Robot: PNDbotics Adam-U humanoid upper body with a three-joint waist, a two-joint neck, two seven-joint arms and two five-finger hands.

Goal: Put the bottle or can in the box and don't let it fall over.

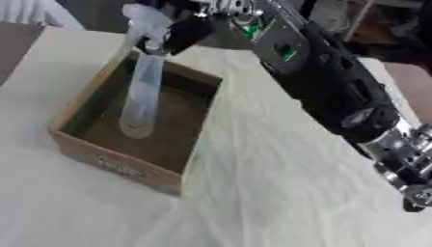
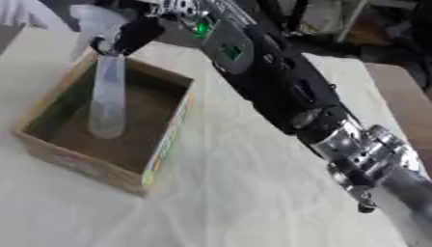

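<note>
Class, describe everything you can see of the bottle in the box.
The bottle is tall, slim and clear, plastic by its look, with a pale top. It stands nearly upright inside the open cardboard box, its base on or just above the brown floor. The right hand grips its neck from the side. Any label is unreadable.

The robot's right arm (image 2: 287, 91) is showing as a bulky matte-black shell with a grey plate bearing small green lights near the wrist, a round silver disc on its side, ribbed silver metal joint rings lower down, and a black-fingered hand (image 1: 182, 31) at its far end.
</note>
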